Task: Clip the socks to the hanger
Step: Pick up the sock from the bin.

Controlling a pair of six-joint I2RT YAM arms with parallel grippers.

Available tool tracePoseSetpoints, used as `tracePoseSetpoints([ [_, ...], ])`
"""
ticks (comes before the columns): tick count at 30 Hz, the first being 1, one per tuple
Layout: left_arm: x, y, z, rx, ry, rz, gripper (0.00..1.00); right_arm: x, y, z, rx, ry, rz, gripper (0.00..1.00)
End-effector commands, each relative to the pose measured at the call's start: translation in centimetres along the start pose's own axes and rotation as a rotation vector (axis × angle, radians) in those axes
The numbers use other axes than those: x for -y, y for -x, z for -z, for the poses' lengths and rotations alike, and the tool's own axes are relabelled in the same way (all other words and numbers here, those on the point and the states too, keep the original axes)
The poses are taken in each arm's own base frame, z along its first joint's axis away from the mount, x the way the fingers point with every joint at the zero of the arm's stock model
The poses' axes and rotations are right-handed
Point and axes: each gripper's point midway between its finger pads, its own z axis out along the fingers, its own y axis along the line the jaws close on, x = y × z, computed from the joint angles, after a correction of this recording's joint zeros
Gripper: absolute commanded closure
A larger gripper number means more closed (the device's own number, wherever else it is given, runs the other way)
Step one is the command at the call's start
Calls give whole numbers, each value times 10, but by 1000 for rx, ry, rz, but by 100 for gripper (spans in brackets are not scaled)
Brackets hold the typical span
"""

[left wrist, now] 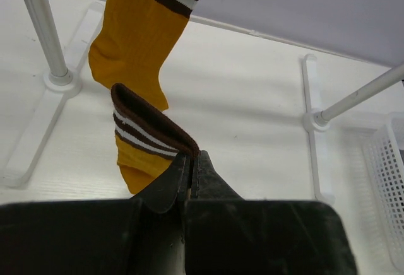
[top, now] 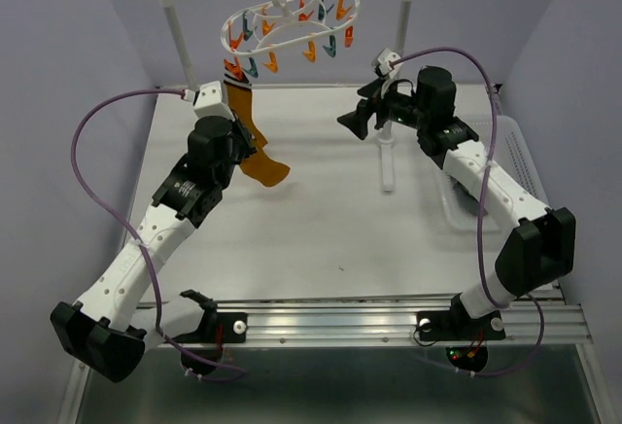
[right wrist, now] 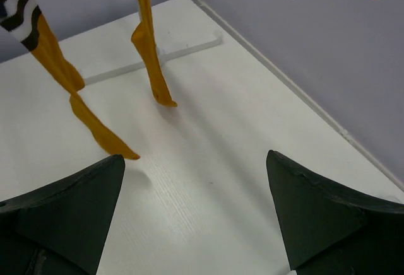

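Note:
The white oval hanger (top: 292, 17) with orange and teal clips hangs from the rail. One mustard sock (top: 241, 105) with a striped cuff hangs from a clip at its left end; it also shows in the left wrist view (left wrist: 136, 32). My left gripper (left wrist: 190, 159) is shut on the striped cuff of a second mustard sock (left wrist: 146, 137), which dangles below the hanger (top: 265, 167). My right gripper (right wrist: 196, 193) is open and empty, raised to the right of both socks (right wrist: 151, 60). Dark grey cloth is in the basket.
The white-posted rail stand (top: 177, 40) spans the back, with base feet on the table (top: 389, 166) (left wrist: 314, 130). A clear plastic basket (top: 520, 157) sits at the right under my right arm; it also shows in the left wrist view (left wrist: 386, 187).

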Motion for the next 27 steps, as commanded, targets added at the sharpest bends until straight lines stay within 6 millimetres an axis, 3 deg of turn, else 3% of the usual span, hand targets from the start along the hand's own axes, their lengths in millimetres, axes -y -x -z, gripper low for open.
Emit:
tracePoseSetpoints([
  [1,12,35,-4,85,-49,23,100,-24,-10,-22,-63,102,153,0],
  [5,16,39,-15,81,-74,13,100,-35,-15,-41,-52,117,180,0],
  [6,23,39,-19,79,-107,2,100,-32,0,-49,6,87,198,0],
  [11,27,47,-32,101,-126,-3,100,-19,31,-69,185,7,145,0],
  [18,38,52,-48,115,-180,-33,100,3,51,-94,313,-56,90,0],
  [27,35,56,-60,117,-172,-23,100,-12,59,-104,339,0,100,0],
])
